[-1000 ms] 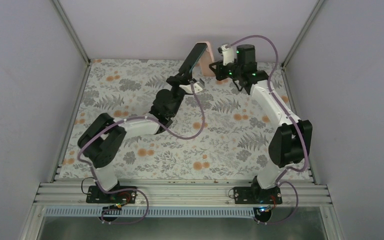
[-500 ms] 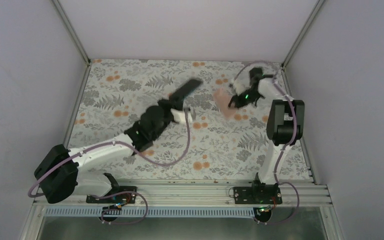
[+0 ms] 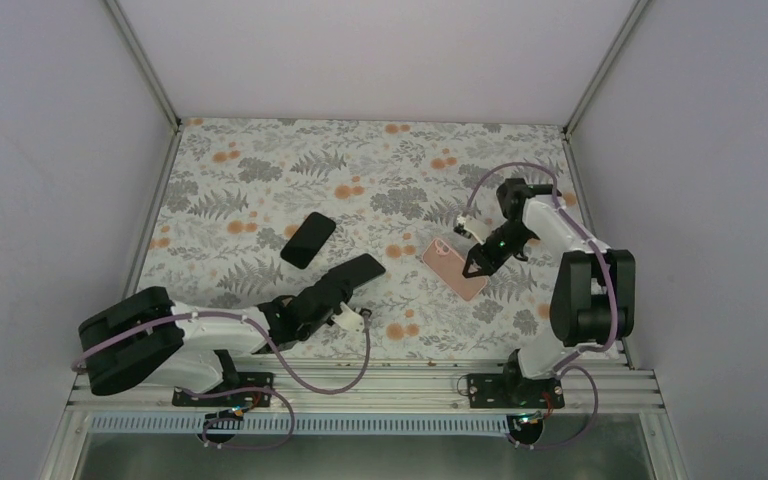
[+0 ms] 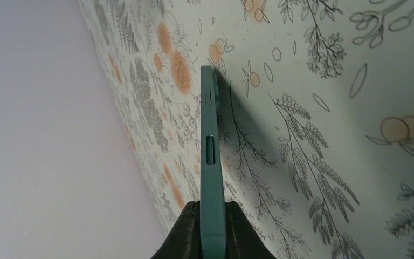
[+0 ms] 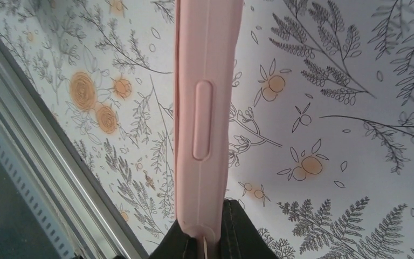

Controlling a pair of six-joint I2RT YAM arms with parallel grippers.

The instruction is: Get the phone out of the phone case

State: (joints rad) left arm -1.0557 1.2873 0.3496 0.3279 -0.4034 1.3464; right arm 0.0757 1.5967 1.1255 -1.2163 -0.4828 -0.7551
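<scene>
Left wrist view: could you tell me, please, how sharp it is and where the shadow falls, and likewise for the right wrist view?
Left wrist view: the green phone is sharp edge-on and throws a soft shadow rightward onto the floral cloth; no glare. Right wrist view: the pink case is crisp and evenly lit, without glare.

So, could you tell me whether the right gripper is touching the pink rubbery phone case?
Touching: the right wrist view shows the right gripper pinched shut on the edge of the pink phone case.
</scene>
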